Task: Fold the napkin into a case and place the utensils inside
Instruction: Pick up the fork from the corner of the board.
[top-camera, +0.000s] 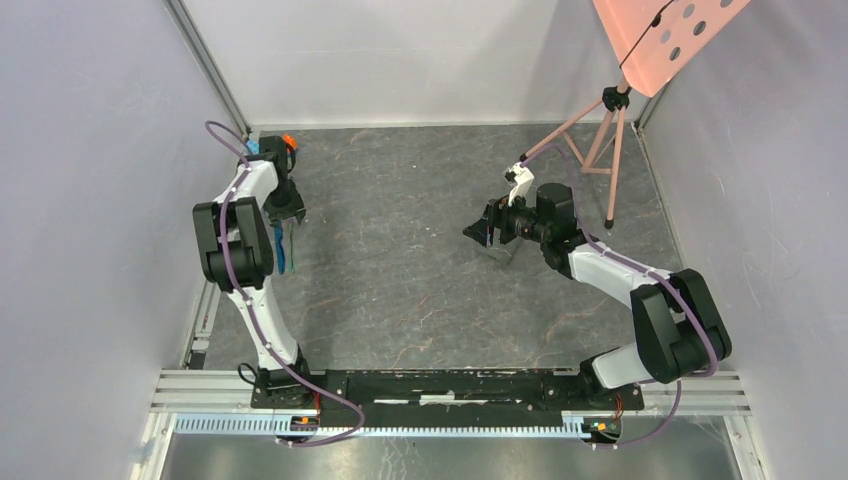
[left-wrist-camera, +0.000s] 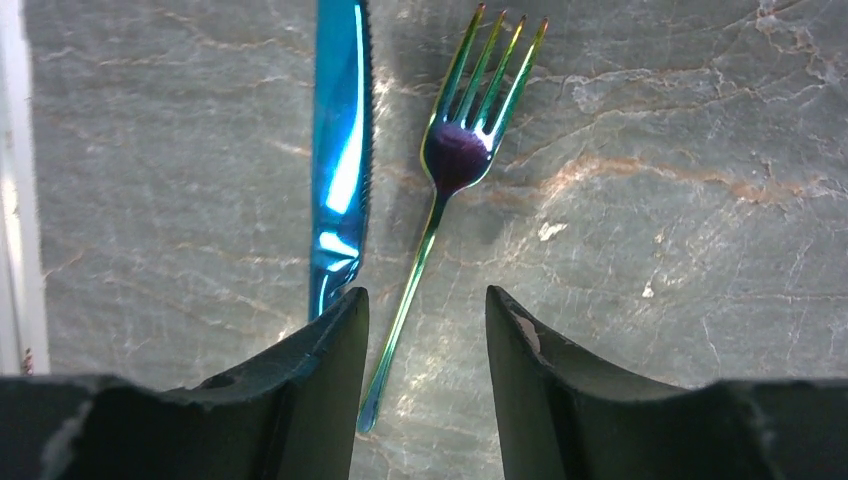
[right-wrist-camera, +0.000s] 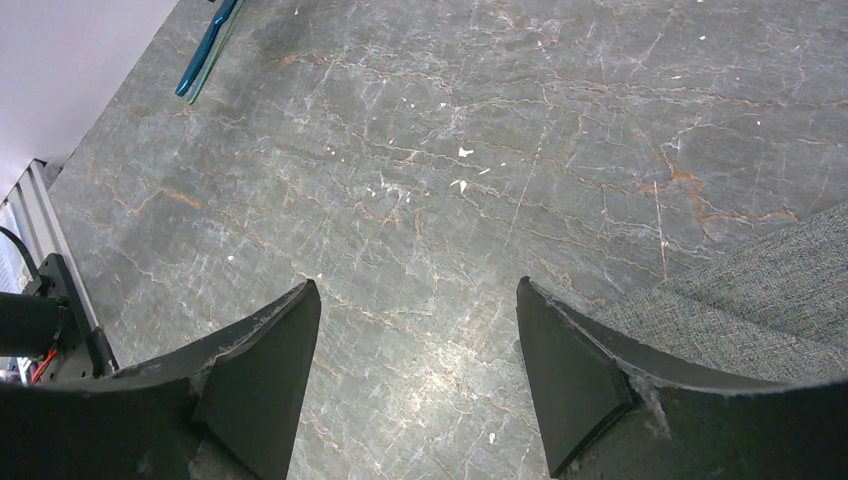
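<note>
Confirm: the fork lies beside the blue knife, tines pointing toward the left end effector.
Wrong on the tines: the fork lies beside the blue knife, tines pointing away from the left end effector, as the left wrist view shows.

Looked over all three views and honestly there's no readable text, label, brand, number or sign anywhere that I can make out.

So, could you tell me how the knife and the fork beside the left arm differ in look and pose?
The knife is a broad, flat blue blade with a serrated edge; the fork is thin, with a rainbow-green sheen and four tines. The knife lies straight up the left wrist view, the fork slants. Both are shiny and lie side by side on the table.
</note>
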